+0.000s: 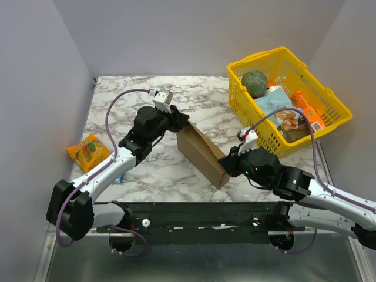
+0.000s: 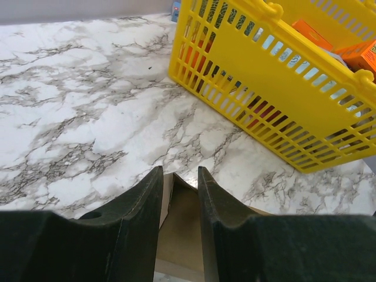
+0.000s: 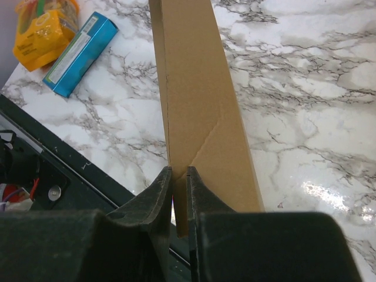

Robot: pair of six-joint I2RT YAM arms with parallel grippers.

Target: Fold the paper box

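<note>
The paper box (image 1: 200,151) is a plain brown cardboard box, not folded flat. It stands on its long edge in the middle of the marble table, running from far left to near right. My left gripper (image 1: 181,121) is at its far end. In the left wrist view the cardboard (image 2: 179,229) fills the gap in the left gripper (image 2: 176,171), and the jaws are not yet closed on it. My right gripper (image 1: 226,167) is at the near end. In the right wrist view the right gripper (image 3: 179,171) pinches the thin edge of the box (image 3: 194,88).
A yellow plastic basket (image 1: 276,54) with a green ball (image 1: 255,82) and cartons stands at the back right, close beyond the left gripper (image 2: 264,88). A yellow-orange packet (image 1: 88,151) and a blue-green carton (image 3: 82,53) lie at the left. A black rail (image 1: 200,214) runs along the near edge.
</note>
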